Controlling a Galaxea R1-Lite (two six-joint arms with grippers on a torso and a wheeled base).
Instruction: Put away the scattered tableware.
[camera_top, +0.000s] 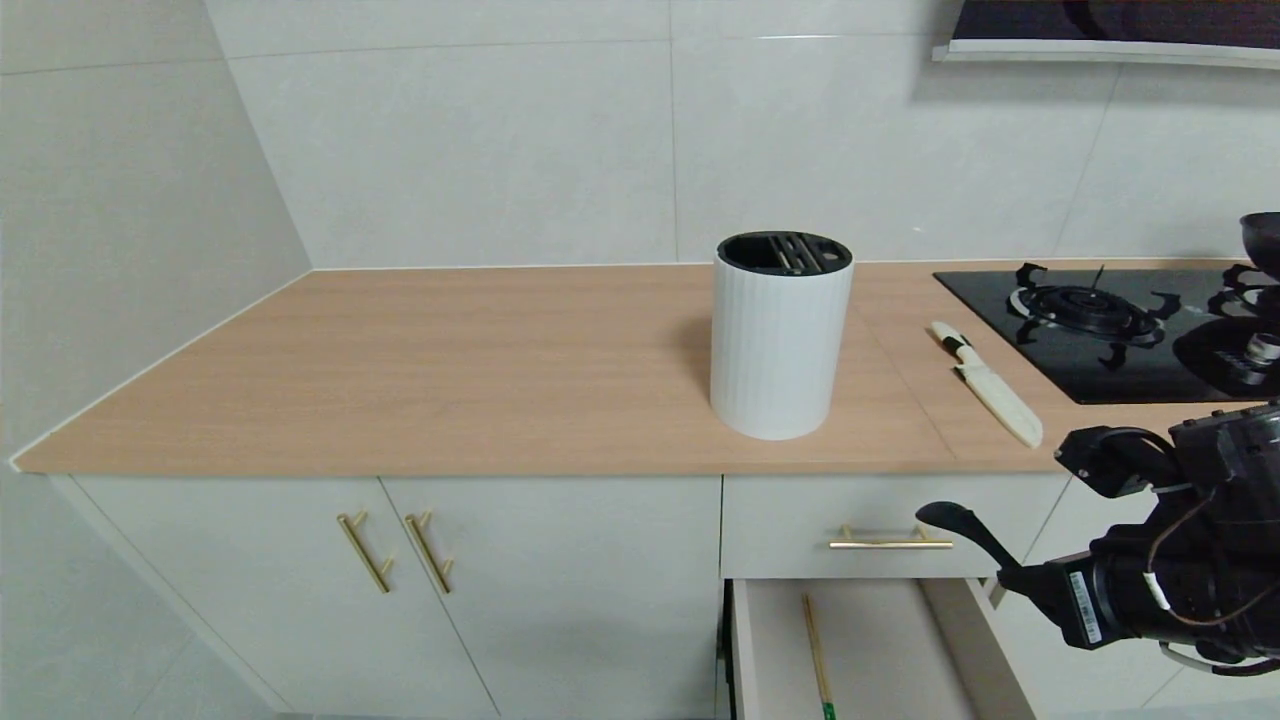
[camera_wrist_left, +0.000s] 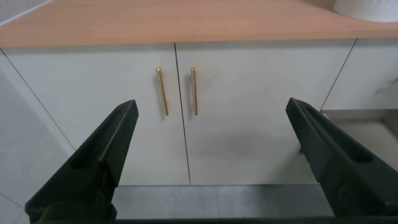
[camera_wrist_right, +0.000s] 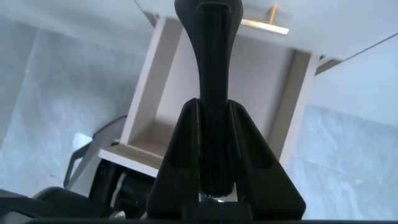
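A white-tiled kitchen corner holds a light wooden countertop (camera_top: 450, 380). On it stands a white ribbed cylindrical holder with a black slotted top (camera_top: 780, 350). At its 3 o'clock lies a cream-bladed knife with a black-and-white handle (camera_top: 985, 385), and at 2 o'clock sits a black glass gas hob (camera_top: 1100, 330). At 6 o'clock, below the counter, a pale drawer (camera_top: 870, 640) stands pulled out with 2 wooden chopsticks (camera_top: 817, 645) inside. The right gripper (camera_wrist_right: 213, 118) hangs above that drawer, clenched on a slim black utensil handle with a rounded end (camera_wrist_right: 208, 37). The left gripper (camera_wrist_left: 210, 109) is spread wide, grasping nothing, facing 2 white cupboard doors (camera_wrist_left: 249, 124) with gold bar handles (camera_wrist_left: 161, 91).
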